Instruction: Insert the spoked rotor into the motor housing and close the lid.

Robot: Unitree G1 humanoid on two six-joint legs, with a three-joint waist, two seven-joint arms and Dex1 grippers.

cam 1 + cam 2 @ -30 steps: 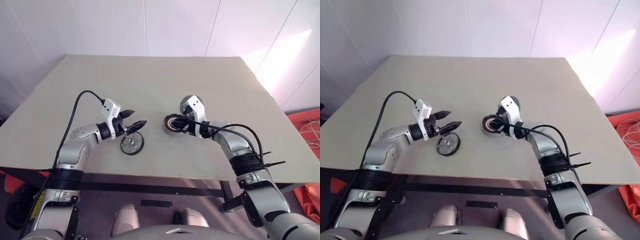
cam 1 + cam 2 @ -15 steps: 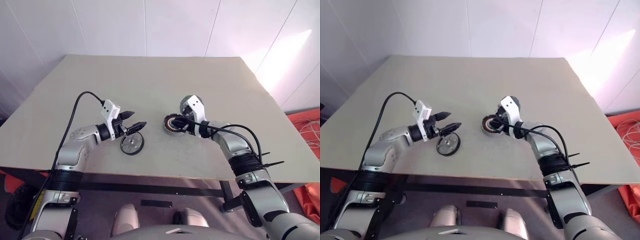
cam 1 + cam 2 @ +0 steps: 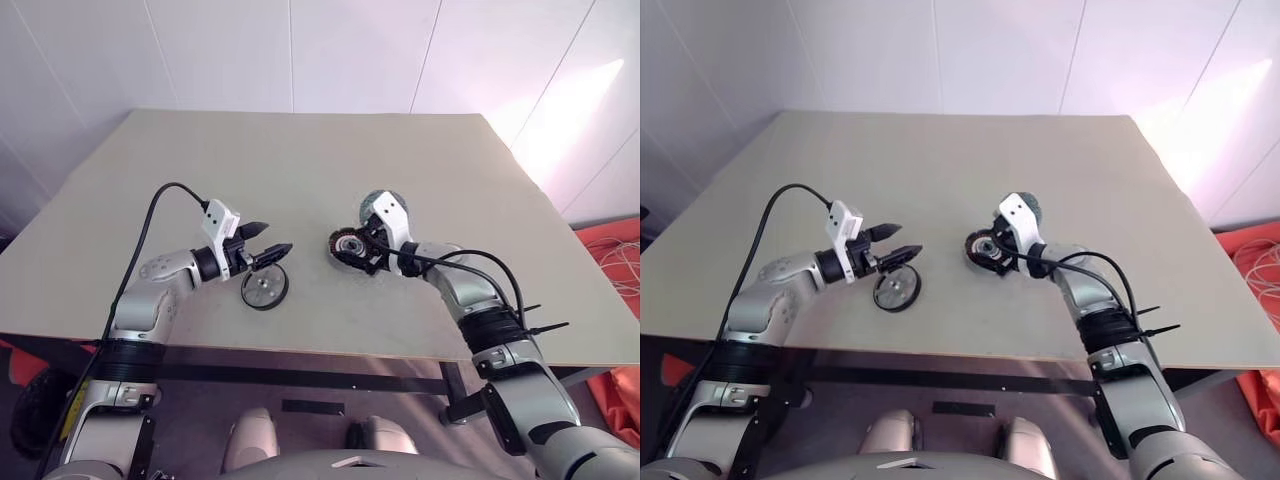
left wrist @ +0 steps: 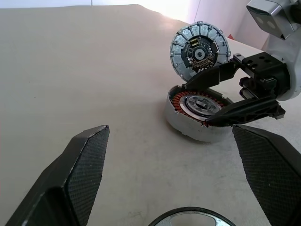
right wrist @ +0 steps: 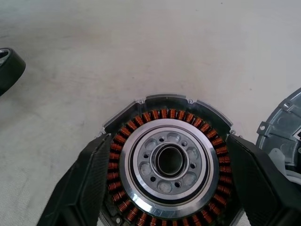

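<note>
Pale beige worktop carrying a short round silver-grey motor housing ringed with coppery windings, near its middle. Right claw spread wide, one black finger on either side of the housing, gripping nothing. Bluish-grey round lid standing tilted on edge just behind the housing. Flat black-rimmed spoked rotor lying left of the housing, nearer the front edge. Left claw wide open and empty, hovering just above the rotor
</note>
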